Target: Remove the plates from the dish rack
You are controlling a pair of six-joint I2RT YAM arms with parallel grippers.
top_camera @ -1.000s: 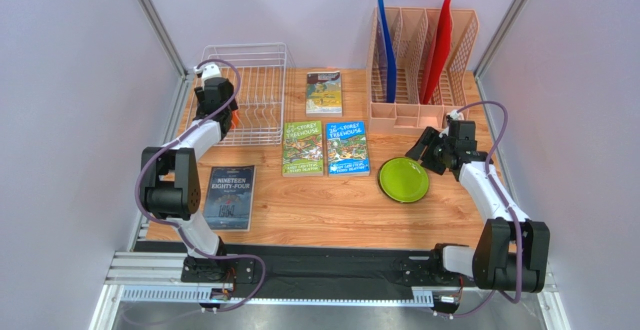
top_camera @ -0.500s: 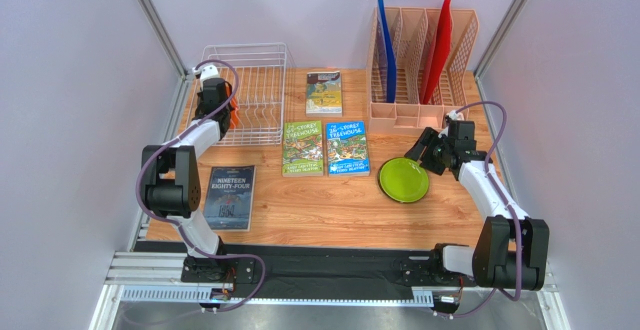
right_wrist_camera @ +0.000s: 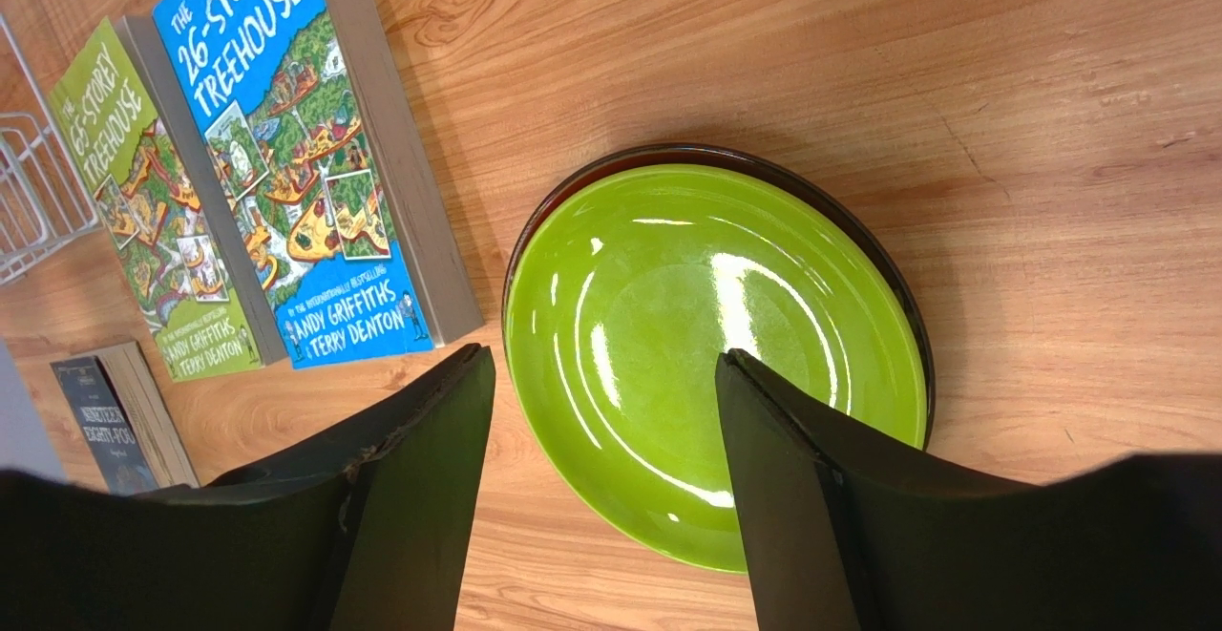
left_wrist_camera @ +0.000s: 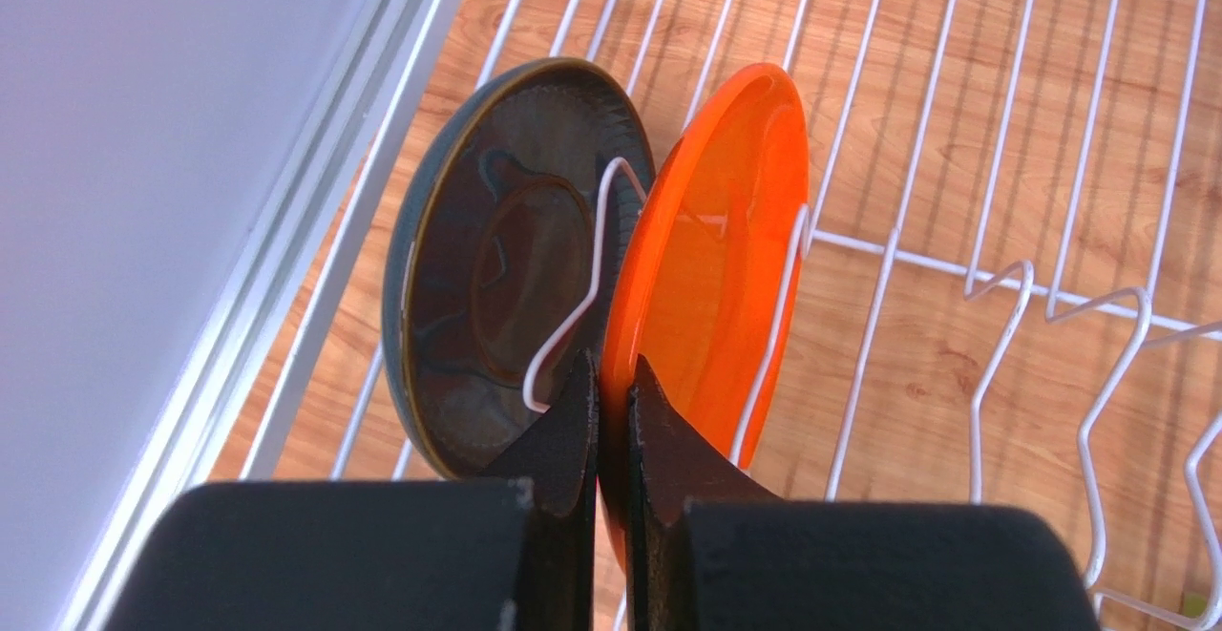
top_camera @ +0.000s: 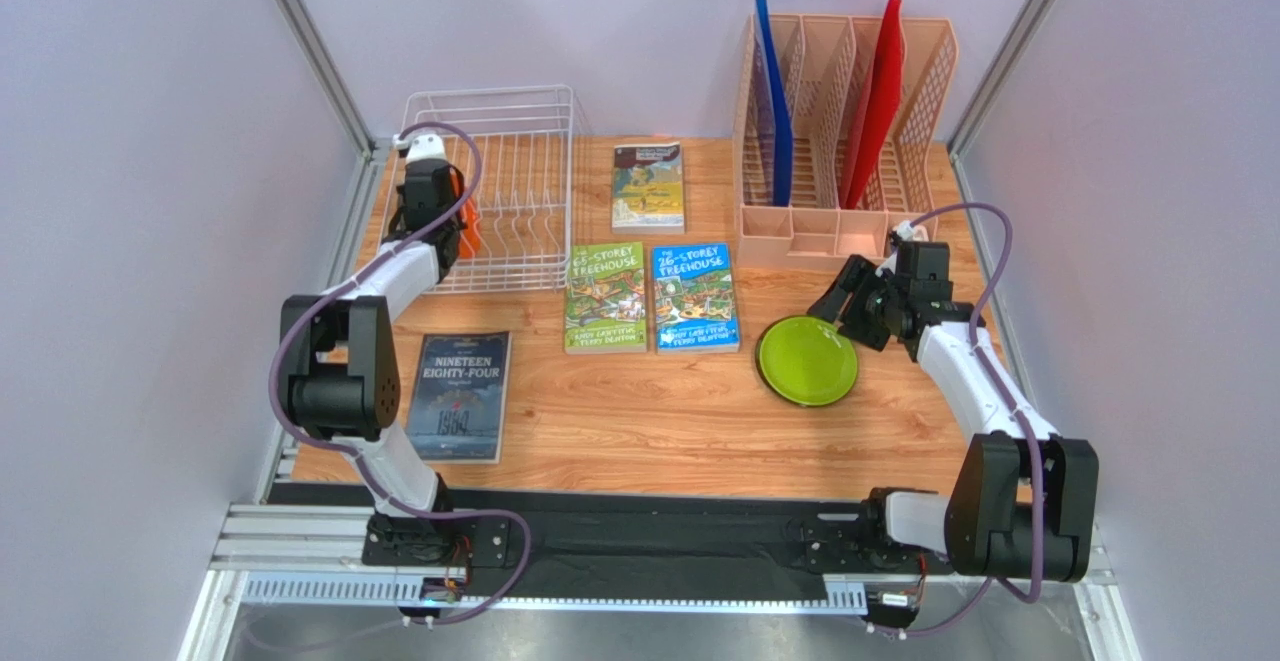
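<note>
The white wire dish rack (top_camera: 526, 129) stands at the back left. In the left wrist view an orange plate (left_wrist_camera: 710, 259) stands upright between the rack's prongs (left_wrist_camera: 1004, 280), with a dark grey plate (left_wrist_camera: 495, 259) just to its left. My left gripper (left_wrist_camera: 613, 373) is shut on the orange plate's near rim, and from above it sits at the rack's left side (top_camera: 455, 231). A lime green plate (right_wrist_camera: 689, 316) lies flat on the table at the right (top_camera: 809, 361), stacked on a dark-rimmed plate (right_wrist_camera: 689, 154). My right gripper (right_wrist_camera: 603, 359) hangs open just above its edge, holding nothing.
Two Treehouse books (top_camera: 651, 297) lie side by side mid-table, with a third book (top_camera: 648, 186) behind them and a dark book (top_camera: 460, 394) at the front left. A peach file organizer (top_camera: 842, 226) holding a blue and a red folder stands at the back right.
My left gripper has closed onto the orange plate's rim in the rack. The right arm and the green plate have stayed put.
</note>
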